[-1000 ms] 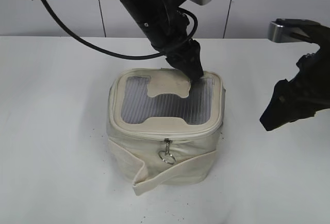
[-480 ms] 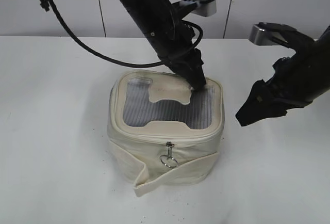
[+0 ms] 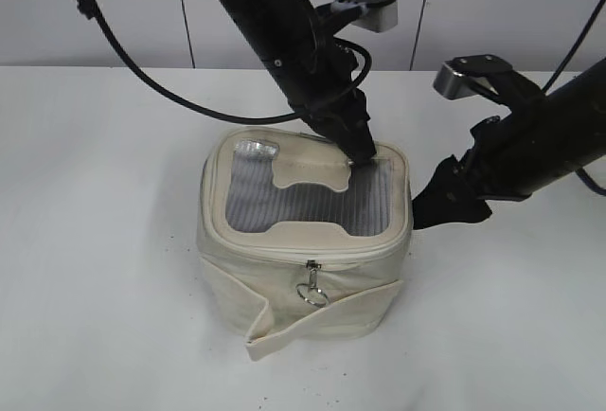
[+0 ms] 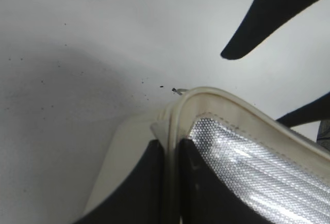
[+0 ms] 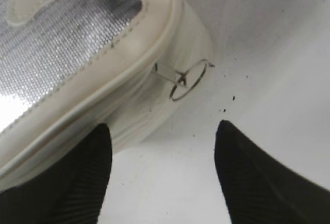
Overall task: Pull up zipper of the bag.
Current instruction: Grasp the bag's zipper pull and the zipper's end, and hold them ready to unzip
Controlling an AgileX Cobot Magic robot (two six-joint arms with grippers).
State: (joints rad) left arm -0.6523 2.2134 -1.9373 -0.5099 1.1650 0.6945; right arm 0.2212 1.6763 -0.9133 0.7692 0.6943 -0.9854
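Note:
The cream-white bag [image 3: 303,283] stands on the white table, its grey mesh lid window facing up. My left gripper [image 3: 361,155] is shut on the bag's lid rim [image 4: 172,131] at the back right corner. The zipper track runs round the lid rim; one silver slider with a ring pull [image 3: 310,286] hangs at the front. A second slider with a ring pull [image 5: 188,79] sticks out at the bag's right side. My right gripper [image 5: 162,154] [image 3: 428,205] is open and empty, just right of the bag, its fingers short of that ring pull.
A loose cream strap [image 3: 284,321] hangs across the bag's front. The white table [image 3: 95,241] carries small dark specks around the bag. A white panelled wall stands behind.
My right gripper has moved left and down from the right edge to just beside the bag's right side. My left gripper has moved down a little and shut on the lid rim; the bag has shifted slightly.

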